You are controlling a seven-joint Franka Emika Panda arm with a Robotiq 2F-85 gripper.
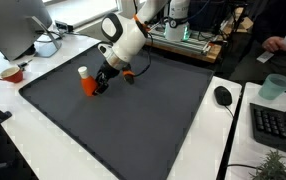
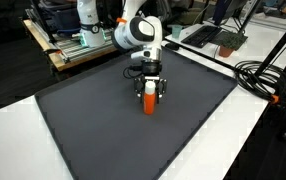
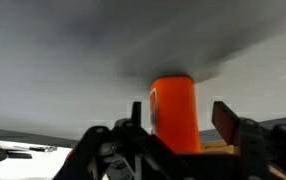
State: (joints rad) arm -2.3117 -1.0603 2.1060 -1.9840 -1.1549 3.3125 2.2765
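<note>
Wrist view: orange can (image 3: pixel 173 112) upright at 12 o'clock.
Tool (image 3: pixel 179 110): spread, straddling orange can, unclamped.
Advice: centre first, then close squarely.

Wrist view: orange cylinder (image 3: pixel 173 110) top hidden behind gripper (image 3: pixel 180 115) body, which is itself cut off by the bottom edge. Grey mat (image 3: pixel 73 50) behind cylinder blurred. In an exterior view: white cap on top of cylinder; finger contact with cylinder not resolvable.
</note>
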